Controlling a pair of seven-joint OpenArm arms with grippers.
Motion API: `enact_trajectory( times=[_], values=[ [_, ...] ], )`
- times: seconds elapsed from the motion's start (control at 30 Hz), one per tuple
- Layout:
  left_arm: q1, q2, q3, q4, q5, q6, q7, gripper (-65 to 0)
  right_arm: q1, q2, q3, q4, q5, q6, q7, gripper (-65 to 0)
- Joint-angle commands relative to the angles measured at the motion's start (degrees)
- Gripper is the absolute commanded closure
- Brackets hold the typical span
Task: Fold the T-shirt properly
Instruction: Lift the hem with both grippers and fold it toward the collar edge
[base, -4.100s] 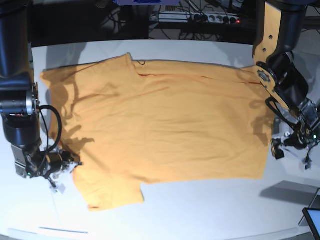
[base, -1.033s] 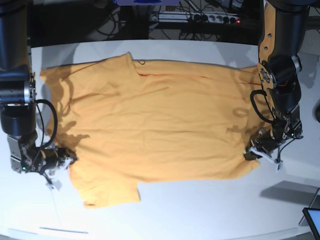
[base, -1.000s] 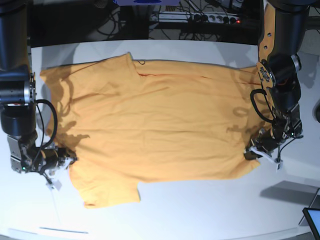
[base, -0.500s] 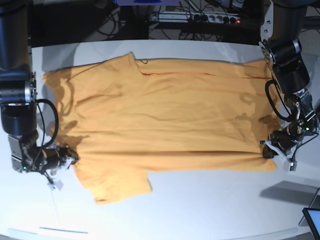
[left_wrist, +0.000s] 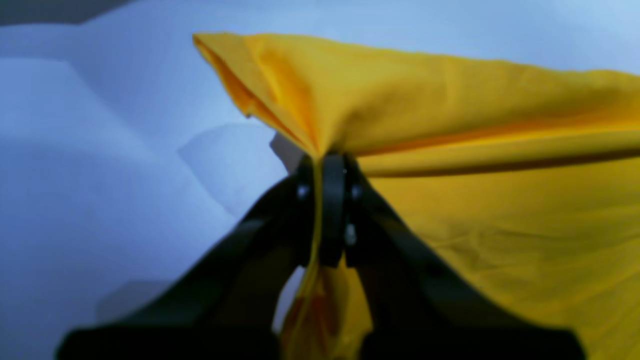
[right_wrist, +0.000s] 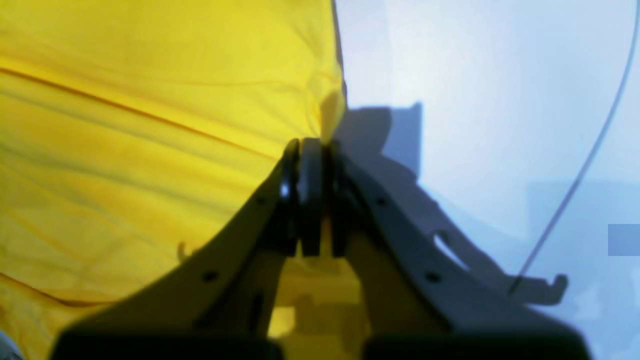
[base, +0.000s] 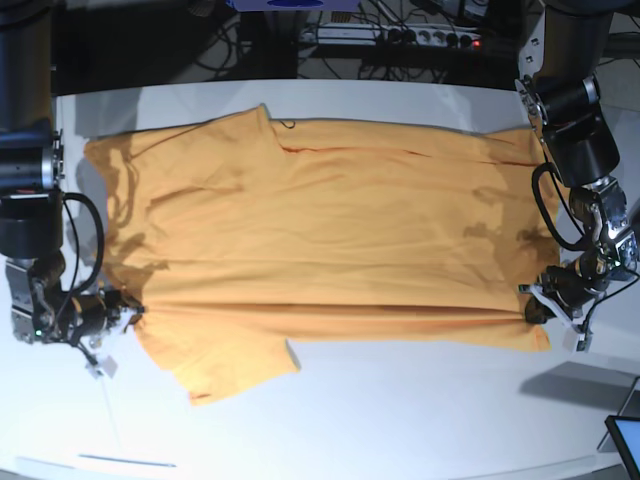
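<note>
The orange-yellow T-shirt (base: 330, 230) lies spread flat across the white table (base: 400, 420), neck end at the left and hem at the right. My left gripper (base: 535, 305) is at the shirt's near right corner, shut on a pinch of hem fabric (left_wrist: 475, 125) that rises in a ridge from the fingertips (left_wrist: 332, 170). My right gripper (base: 128, 310) is at the near left edge beside the lower sleeve, shut on the T-shirt's edge (right_wrist: 150, 100), which comes out above the fingertips (right_wrist: 310, 150). The near edge runs taut between the two grips.
A power strip with cables (base: 400, 35) lies beyond the table's far edge. The corner of a screen (base: 625, 435) shows at the bottom right. A thin cable (right_wrist: 590, 155) curves over the table beside the right gripper. A small white part of that gripper shows near it.
Over the last second the left gripper has moved outward to the right with the hem. The right gripper has shifted slightly left. The shirt's near edge has stretched straighter, and both grips stay shut.
</note>
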Motion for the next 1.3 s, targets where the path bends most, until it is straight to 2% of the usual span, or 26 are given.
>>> enact_trajectory(
  times=[0.0,0.27,0.53,0.73,0.97,1.13,1.27],
  values=[
    [-1.6,-1.6,-0.3,1.2,0.3,0.6,-1.3,0.0,2.2,1.4,0.1,2.1,-1.0,-0.3,0.6,-0.3],
    [-1.6,-1.5,-0.2,1.9,0.7,0.6,-1.2,0.0,1.6,1.9,0.2,11.8,-1.0,-0.6,-3.1,-0.3],
    [4.3,-1.3,-0.2,18.2,0.3,0.6,4.9,0.0,-0.1,2.9,0.2,14.0,-1.1,-0.6,-3.2,-0.3],
    [7.3,-0.7,-0.2,22.0,0.8,0.6,6.6,0.0,-5.3,5.1,0.3,25.9,-1.0,-0.7,-6.2,-0.3],
    [10.1,-0.7,-0.2,22.2,0.8,0.6,6.6,0.0,-11.7,5.1,8.2,35.0,-1.3,-0.8,-10.8,-0.3],
    [10.2,-0.8,-0.2,22.3,0.8,0.6,6.6,0.0,-15.7,5.2,8.5,43.4,-1.3,-4.4,-12.8,-0.3],
    [13.0,-0.9,-0.3,26.8,0.8,0.6,6.6,0.0,-17.4,5.2,8.6,47.4,-1.3,-4.9,-14.4,-0.3]
  ],
)
